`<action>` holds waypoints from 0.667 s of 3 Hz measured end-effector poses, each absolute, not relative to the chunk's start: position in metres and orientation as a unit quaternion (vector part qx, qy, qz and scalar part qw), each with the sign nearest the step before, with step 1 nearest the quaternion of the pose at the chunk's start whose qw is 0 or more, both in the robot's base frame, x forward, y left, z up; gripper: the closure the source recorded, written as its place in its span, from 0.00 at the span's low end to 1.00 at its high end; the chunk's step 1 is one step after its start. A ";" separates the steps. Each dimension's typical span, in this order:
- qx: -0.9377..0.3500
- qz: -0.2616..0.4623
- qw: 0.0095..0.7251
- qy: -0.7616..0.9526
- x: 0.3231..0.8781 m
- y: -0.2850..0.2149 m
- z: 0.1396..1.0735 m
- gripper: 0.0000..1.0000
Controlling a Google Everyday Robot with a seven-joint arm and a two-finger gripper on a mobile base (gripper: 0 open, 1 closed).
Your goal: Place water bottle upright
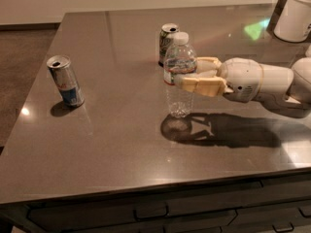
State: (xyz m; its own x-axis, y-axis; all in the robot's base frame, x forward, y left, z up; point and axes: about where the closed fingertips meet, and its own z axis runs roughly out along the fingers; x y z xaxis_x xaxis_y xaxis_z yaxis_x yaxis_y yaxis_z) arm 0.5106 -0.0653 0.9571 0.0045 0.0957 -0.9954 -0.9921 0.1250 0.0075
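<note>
The water bottle (179, 76) is clear and ribbed, with a white cap and a red-and-white label band. It stands upright in the middle of the dark table (121, 144), its base on or just above the surface. My gripper (188, 74) reaches in from the right and is shut on the bottle at label height. One beige finger (203, 86) lies on the near side and the other on the far side.
A green-white can (166, 41) stands just behind the bottle. A silver-blue slim can (66, 80) stands at the left. A white container (295, 16) stands at the far right corner. The table's front edge runs above the drawers (194, 212).
</note>
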 end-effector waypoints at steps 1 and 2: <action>-0.430 0.499 0.559 0.504 0.510 -0.071 0.954 0.82; -0.428 0.495 0.562 0.506 0.509 -0.073 0.951 0.59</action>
